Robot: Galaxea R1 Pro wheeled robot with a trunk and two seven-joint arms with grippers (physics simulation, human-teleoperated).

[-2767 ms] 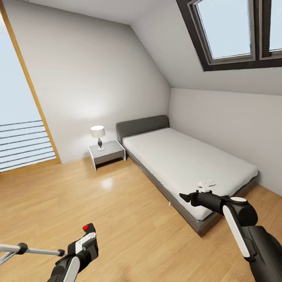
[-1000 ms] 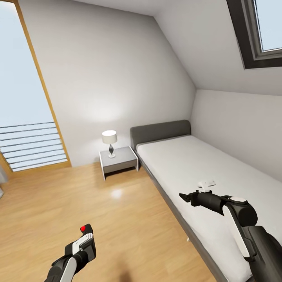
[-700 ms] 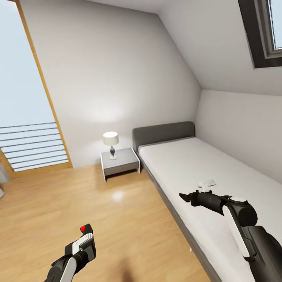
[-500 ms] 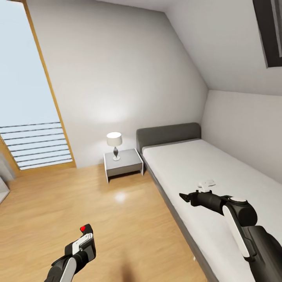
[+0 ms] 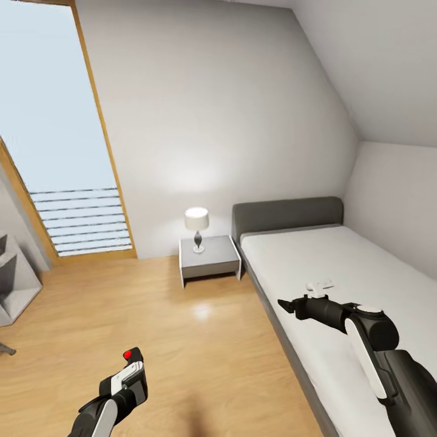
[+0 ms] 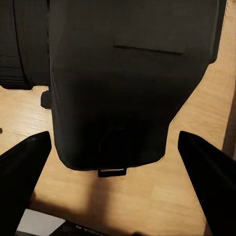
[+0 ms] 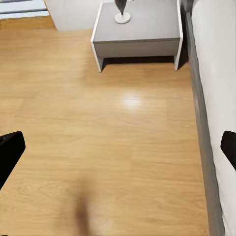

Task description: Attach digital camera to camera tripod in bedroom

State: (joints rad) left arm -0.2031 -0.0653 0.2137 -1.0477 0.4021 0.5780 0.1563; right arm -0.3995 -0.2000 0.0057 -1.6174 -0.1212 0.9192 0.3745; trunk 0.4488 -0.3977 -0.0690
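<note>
Gripping the digital camera (image 5: 129,364) between its fingers, the left gripper (image 5: 130,375) rides low at near left, red button up. Right gripper (image 5: 286,304) spread, holding nothing, over the bed's (image 5: 340,267) near edge. No tripod visible to aim for.

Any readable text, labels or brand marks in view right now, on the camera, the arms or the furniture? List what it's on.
No readable text in these views.
Digital camera in the left gripper: a red button, no lettering visible.
Left wrist view, near the gripper base: a faint light mark, too small and blurred to read.
Nightstand, lamp, bed: plain surfaces, no labels.
</note>
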